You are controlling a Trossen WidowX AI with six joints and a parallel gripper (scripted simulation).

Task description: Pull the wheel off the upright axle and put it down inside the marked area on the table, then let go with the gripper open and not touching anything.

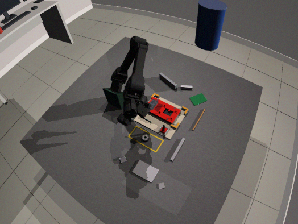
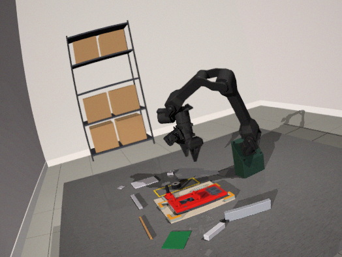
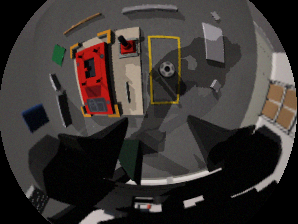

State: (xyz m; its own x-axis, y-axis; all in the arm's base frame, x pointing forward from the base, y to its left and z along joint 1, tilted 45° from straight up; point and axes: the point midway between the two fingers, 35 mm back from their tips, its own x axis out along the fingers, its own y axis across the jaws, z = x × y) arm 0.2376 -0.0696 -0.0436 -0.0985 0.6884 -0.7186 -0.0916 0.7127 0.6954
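Note:
The wheel (image 1: 145,137) (image 2: 176,184) (image 3: 166,66), small, dark with a pale hub, lies flat on the table inside the yellow marked area (image 1: 159,145) (image 2: 163,186) (image 3: 149,70). The upright axle (image 1: 163,127) (image 2: 168,189) (image 3: 125,42) stands bare on its red foot at the corner of the beige board (image 1: 148,122). My gripper (image 1: 145,110) (image 2: 193,156) (image 3: 158,119) is open and empty. It hangs high above the table, beside the marked area, touching nothing.
A red fixture (image 1: 165,109) covers part of the board. Grey bars (image 1: 168,81) (image 1: 177,149), a green plate (image 1: 198,99), a wooden stick (image 1: 198,119), a grey plate (image 1: 145,170) and small cubes (image 1: 123,159) lie around. The green arm base (image 2: 248,161) stands behind. A blue cylinder (image 1: 210,24) stands off the mat.

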